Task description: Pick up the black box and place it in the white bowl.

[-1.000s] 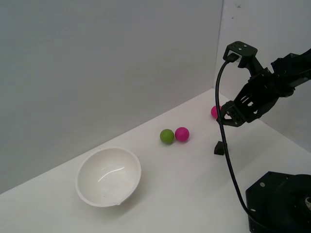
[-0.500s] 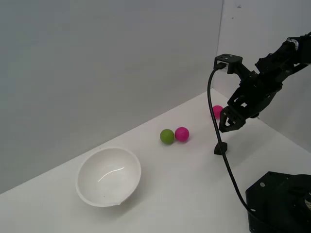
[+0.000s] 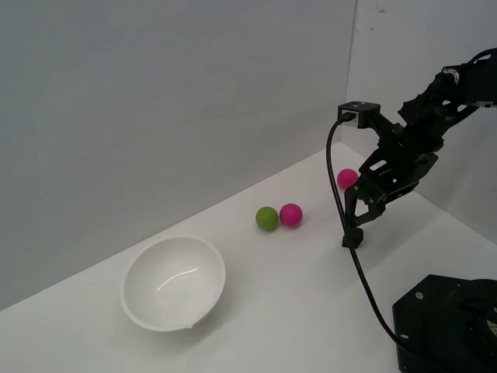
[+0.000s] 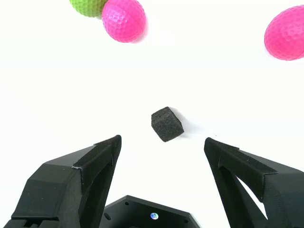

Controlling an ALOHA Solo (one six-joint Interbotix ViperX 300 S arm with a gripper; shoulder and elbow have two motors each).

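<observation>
Your gripper (image 4: 164, 145) hangs just above the black box (image 4: 167, 124), fingers (image 4: 102, 154) spread wide and empty; no brand or lettering is readable anywhere.

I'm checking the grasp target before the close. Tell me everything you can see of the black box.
The black box is a small matte black cube with a rough, foam-like surface and slightly soft edges. It sits on the white table, turned corner-on to the wrist view, free of the pink and green balls. The open gripper hangs above it, untouching.
</observation>
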